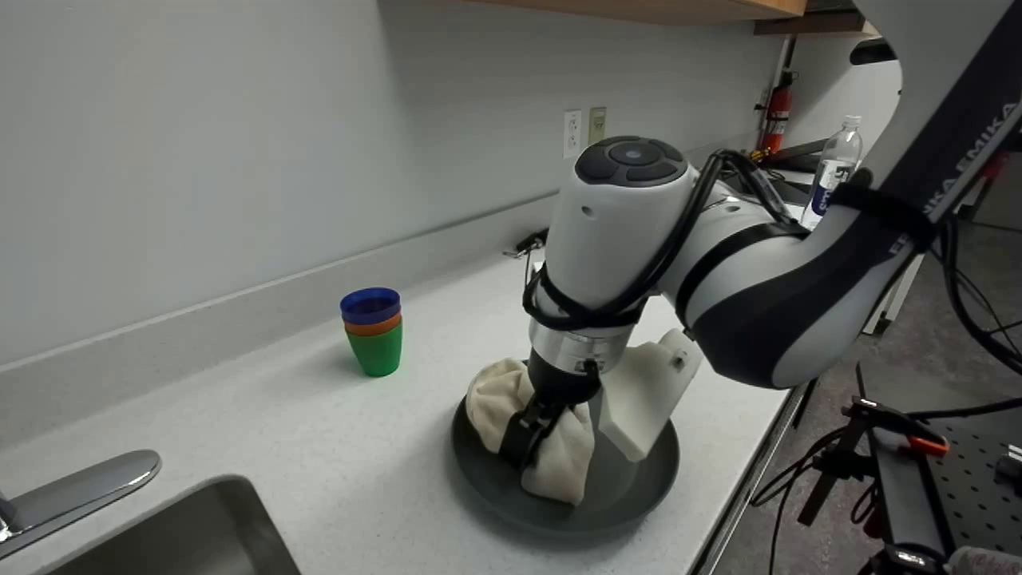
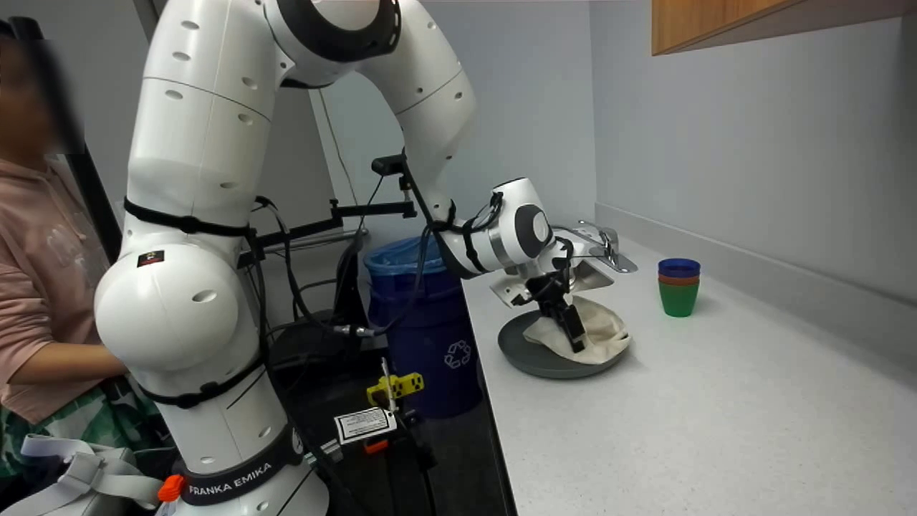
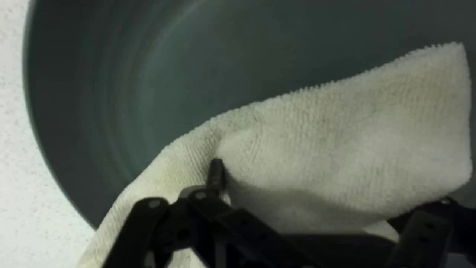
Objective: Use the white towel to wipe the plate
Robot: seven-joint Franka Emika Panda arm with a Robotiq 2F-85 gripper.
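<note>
1. The white towel (image 1: 563, 459) lies bunched on the plate (image 1: 628, 489), part of it lapping over the rim; the plate sits on the counter (image 1: 383, 463).
2. The gripper (image 2: 573, 337) reaches down into the towel. In the wrist view its 2 fingers (image 3: 215, 174) stand wide apart with cloth between them, and no firm pinch shows.
3. Taking hold of the towel looks like the step in hand, with the wiping probably yet to come; letting go at the end would look much the same, so I am not certain.
4. Next, I judge, the jaws need to close on a thick fold, so that loose cloth hangs below the fingers and takes the contact.
5. Then a light downward press and a sweep across the bare part of the plate; pushing too hard could slide it along the counter.
</note>
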